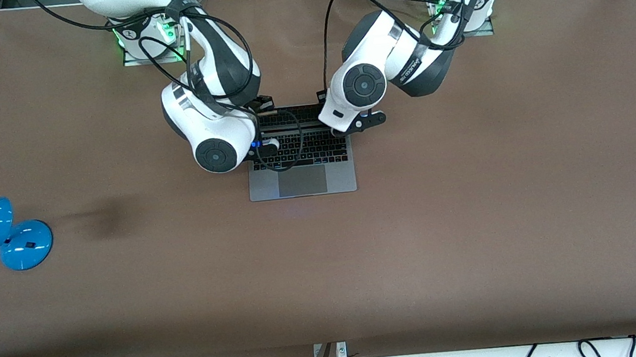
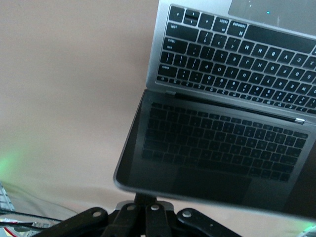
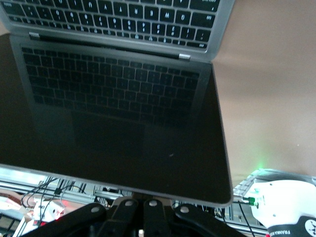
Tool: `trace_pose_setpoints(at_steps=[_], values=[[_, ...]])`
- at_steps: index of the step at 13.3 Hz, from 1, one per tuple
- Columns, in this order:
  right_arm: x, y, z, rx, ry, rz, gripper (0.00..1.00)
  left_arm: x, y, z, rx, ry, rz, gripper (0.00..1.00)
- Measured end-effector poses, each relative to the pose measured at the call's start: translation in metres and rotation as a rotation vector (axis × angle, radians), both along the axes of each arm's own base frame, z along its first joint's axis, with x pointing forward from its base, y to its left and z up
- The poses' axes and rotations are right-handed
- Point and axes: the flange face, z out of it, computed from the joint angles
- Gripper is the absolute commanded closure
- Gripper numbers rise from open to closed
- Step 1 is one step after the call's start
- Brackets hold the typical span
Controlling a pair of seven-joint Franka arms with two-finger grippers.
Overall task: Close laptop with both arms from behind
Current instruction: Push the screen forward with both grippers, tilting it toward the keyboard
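Note:
The grey laptop (image 1: 301, 175) lies open at the middle of the table, its dark screen (image 2: 212, 148) mirroring the black keys. Both arms reach over it from their bases: the right arm (image 1: 214, 148) over the keyboard's corner toward its own end, the left arm (image 1: 364, 85) over the other corner. My left gripper (image 2: 144, 198) is shut, its fingers together against the back of the lid's top edge. In the right wrist view my right gripper (image 3: 150, 196) is shut too, set against the same edge of the lid (image 3: 123, 128). Neither holds anything. The lid hides the fingertips.
A blue desk lamp (image 1: 4, 232) lies toward the right arm's end of the table, nearer the front camera than the laptop. Black cables (image 1: 277, 159) hang from the right arm over the keyboard. The brown table top (image 1: 475, 215) spreads wide around the laptop.

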Motion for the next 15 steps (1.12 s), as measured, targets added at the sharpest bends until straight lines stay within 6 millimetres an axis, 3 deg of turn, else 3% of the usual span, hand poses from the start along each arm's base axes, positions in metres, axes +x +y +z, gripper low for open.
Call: trace_pose_setpoints(at_steps=[15], values=[[0.038, -0.027, 0.003, 0.032, -0.127, -0.012, 1.00, 0.023, -0.004, -0.021, -0.008, -0.018, 0.017, 1.00]])
